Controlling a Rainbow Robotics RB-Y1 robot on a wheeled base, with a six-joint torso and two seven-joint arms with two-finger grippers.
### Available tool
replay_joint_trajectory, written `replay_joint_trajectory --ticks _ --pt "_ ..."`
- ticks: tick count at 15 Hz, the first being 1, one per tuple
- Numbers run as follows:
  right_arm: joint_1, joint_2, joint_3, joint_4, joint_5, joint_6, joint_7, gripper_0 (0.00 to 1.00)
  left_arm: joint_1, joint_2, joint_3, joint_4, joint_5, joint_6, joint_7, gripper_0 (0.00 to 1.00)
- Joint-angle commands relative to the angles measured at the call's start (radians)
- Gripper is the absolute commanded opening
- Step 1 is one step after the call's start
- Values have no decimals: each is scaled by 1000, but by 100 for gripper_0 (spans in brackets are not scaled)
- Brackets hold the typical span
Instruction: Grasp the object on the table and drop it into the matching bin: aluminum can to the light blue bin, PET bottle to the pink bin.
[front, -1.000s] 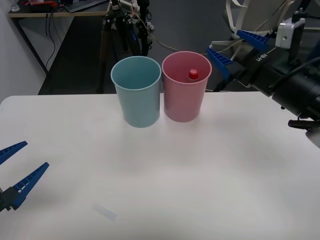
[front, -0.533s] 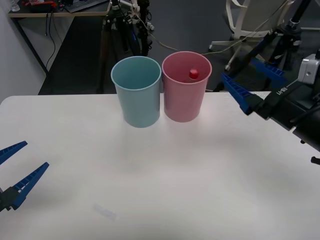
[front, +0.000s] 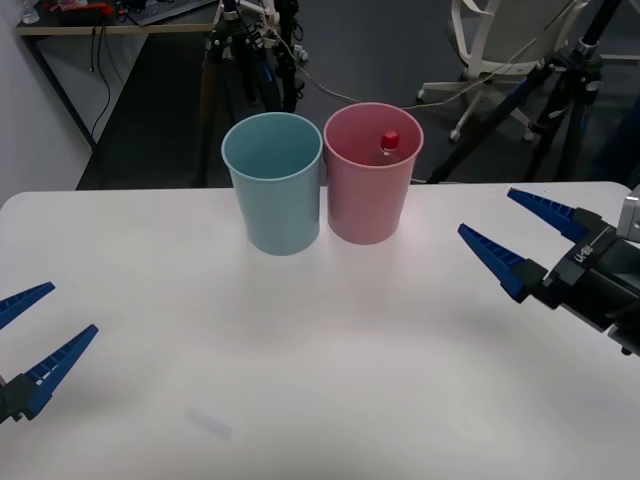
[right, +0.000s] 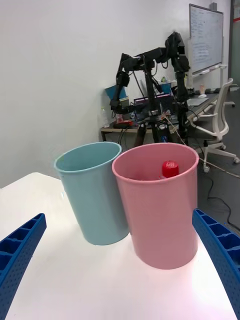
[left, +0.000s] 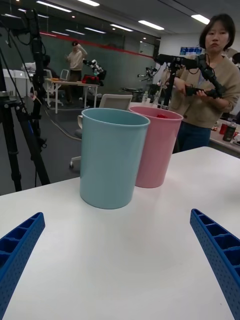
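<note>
Both pincers stood released: the PET bottle (front: 389, 147) already sat inside the pink bin (front: 372, 215), right pincer (front: 525, 240) beside it, left pincer (front: 38, 335) parked well apart.

right gripper (front: 524, 240): pulling back from above the pink bin (front: 370, 215), lowering over the table's (front: 330, 350) right edge, fingers apart.

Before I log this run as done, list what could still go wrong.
The small clear plastic bottle with the red cap stands tall inside the tall round pink plastic bin, its cap near the rim, so a knock might tip it out. The pink bin touches the pale teal-blue bin; the open right gripper could bump them.
</note>
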Motion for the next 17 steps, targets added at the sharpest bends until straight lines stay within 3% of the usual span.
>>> replay_joint_trajectory --ticks 1,3,8,17 --pt "65 89 -45 -1 119 -68 -42 100 0 0 0 0 0 0 0 100" --pt "112 123 -65 -6 165 -92 -42 100 0 0 0 0 0 0 0 100" --pt "209 129 -86 -52 185 -114 -26 100 0 0 0 0 0 0 0 100" --pt "229 155 -94 -53 213 -147 -34 100 0 0 0 0 0 0 0 100"
